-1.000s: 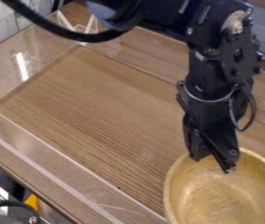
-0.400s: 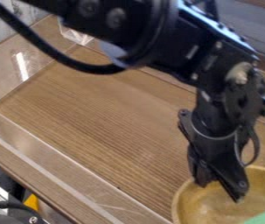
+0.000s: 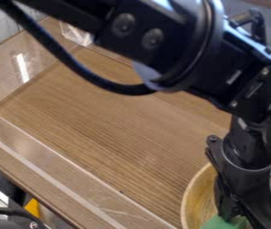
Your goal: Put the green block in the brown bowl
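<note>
Green flat foam block [image 3: 231,220] sits right under the hand [image 3: 248,213], not clenched on it (mostly hidden), over the tan wooden bowl [image 3: 198,199].

Green block [image 3: 230,223]: matte green, only a sliver visible at bottom edge, over the bowl.
Brown bowl [image 3: 198,202]: light tan wood, round, bottom-right, largely hidden.

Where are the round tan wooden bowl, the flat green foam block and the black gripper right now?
Round tan wooden bowl [image 3: 198,199]: camera view, left rim.
Flat green foam block [image 3: 231,221]: camera view, visible edge beneath the fingers.
Black gripper [image 3: 248,211]: camera view, between its fingertips.
</note>
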Available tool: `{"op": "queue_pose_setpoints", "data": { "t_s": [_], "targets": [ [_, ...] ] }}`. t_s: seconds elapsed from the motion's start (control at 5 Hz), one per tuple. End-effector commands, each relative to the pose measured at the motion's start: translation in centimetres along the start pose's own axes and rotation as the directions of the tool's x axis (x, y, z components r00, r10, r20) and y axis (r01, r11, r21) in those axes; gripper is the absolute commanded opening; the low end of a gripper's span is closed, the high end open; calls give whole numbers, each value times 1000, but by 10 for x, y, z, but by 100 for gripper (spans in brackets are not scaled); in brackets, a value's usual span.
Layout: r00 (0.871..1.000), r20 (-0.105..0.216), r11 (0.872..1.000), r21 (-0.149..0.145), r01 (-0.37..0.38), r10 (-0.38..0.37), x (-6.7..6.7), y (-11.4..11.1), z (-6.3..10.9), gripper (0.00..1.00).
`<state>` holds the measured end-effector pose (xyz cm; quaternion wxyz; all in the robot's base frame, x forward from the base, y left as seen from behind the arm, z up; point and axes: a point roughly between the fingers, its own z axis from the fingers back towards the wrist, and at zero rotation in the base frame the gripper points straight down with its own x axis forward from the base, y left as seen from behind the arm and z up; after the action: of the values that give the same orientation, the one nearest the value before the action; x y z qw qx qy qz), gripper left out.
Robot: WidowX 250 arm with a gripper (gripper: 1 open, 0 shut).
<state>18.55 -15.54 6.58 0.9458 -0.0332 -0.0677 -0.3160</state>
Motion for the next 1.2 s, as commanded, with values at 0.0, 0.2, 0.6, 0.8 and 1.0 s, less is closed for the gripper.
{"op": "queue_pose_setpoints", "data": {
  "t_s": [0.0,0.2,0.6,0.8,1.0],
  "targets": [
    [999,36,1000,-6,30,-30,7,10,7,0],
    [999,35,1000,-3,2,-2,7,7,5,0],
    [998,31,998,-5,-56,56,3,1,4,0],
    [1000,25,1000,-18,0,0,8,2,5,0],
    [998,21,998,-29,55,-55,13,6,5,0]
  ]
}}
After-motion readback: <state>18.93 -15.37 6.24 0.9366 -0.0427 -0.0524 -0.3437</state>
